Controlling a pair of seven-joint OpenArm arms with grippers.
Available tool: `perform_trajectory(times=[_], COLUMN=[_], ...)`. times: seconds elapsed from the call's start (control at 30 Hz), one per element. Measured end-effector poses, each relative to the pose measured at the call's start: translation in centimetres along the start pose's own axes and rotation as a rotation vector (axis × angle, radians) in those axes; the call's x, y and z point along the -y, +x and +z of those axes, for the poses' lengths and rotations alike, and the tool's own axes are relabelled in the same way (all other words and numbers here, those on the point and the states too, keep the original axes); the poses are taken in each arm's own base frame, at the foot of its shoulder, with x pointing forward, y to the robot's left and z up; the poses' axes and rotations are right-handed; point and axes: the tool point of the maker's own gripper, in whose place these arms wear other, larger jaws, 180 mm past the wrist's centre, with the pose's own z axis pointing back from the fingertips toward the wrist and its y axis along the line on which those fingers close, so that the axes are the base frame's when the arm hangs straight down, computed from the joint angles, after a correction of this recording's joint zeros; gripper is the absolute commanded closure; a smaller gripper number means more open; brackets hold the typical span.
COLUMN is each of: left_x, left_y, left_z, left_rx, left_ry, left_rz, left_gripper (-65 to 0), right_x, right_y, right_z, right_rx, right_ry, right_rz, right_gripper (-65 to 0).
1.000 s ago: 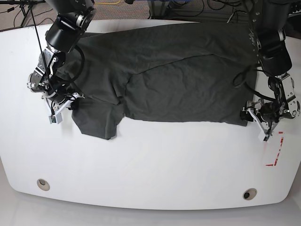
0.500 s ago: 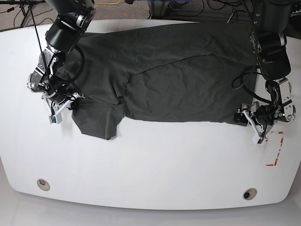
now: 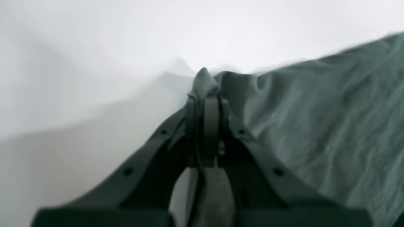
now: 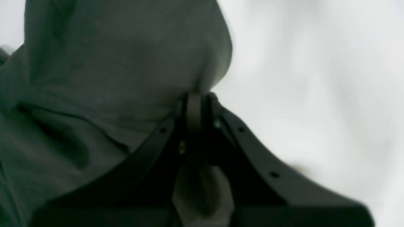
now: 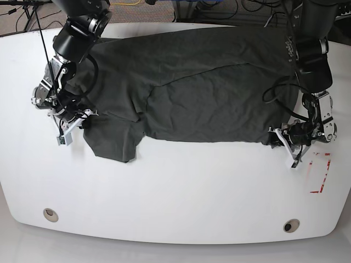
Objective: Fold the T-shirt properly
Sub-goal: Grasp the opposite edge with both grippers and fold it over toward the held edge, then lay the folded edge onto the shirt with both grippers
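Left hand: shut tight on a corner of the T-shirt, a small peak of cloth poking out past the tips.
Right hand: also shut, pinching a fold of cloth at the other end, by the sleeve.
Why held so: probably one grip at each end of the near edge, to lift it evenly and fold it over.
T-shirt: spread across the far half of the tabletop, wrinkled, part already doubled over.
Red marks: on the tabletop just beside the left hand.
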Motion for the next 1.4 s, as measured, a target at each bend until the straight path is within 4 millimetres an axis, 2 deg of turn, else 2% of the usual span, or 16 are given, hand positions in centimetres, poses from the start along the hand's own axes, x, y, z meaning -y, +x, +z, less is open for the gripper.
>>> perform_trajectory(times=[0.1, 0.2, 0.4, 0.53, 0.67, 0.83, 1.1, 1.27, 1.4], left_x=[-0.2, -0.7, -3.2, -4.5, -5.1, -5.3, -5.4, -6.2, -6.4], left_y=[0.2, 0.5, 1.6, 2.4, 3.6, 4.1, 1.4, 0.7, -0.9], left_z=[0.1, 0.5, 2.3, 3.6, 4.8, 5.7, 6.7, 8.6, 9.8], left_rx=[0.006, 0.011, 0.01, 0.003, 0.04, 0.06, -0.042, -0.022, -0.071], left_ry=[0.002, 0.011, 0.07, 0.099, 0.126, 0.151, 0.19, 0.238, 0.274], left_rz=[0.004, 0.014, 0.011, 0.01, -0.003, -0.033, -0.062, -0.053, -0.062], left_gripper=[-1.1, -1.1, -1.1, -1.1, -1.1, -1.1, -1.3, -1.4, -1.4], right_x=[-0.3, -1.5, -4.8, -5.4, -5.1, -5.2, -5.1, -5.3, -5.5], right_y=[0.8, 1.6, 5.3, 6.8, 6.7, 6.8, 6.1, 6.0, 5.1], right_z=[-0.1, -0.2, 0.5, 1.4, 2.1, 3.3, 5.6, 7.3, 8.0], right_rx=[0.006, -0.006, 0.075, 0.097, 0.072, 0.075, 0.067, 0.077, 0.073], right_ry=[0.002, 0.008, 0.043, 0.033, 0.003, -0.024, -0.075, -0.108, -0.117], right_rz=[0.021, 0.089, 0.229, 0.268, 0.29, 0.319, 0.371, 0.409, 0.426], right_gripper=[-1.3, -1.1, 0.0, 0.0, 0.0, 0.0, 0.0, 0.0, 0.0])
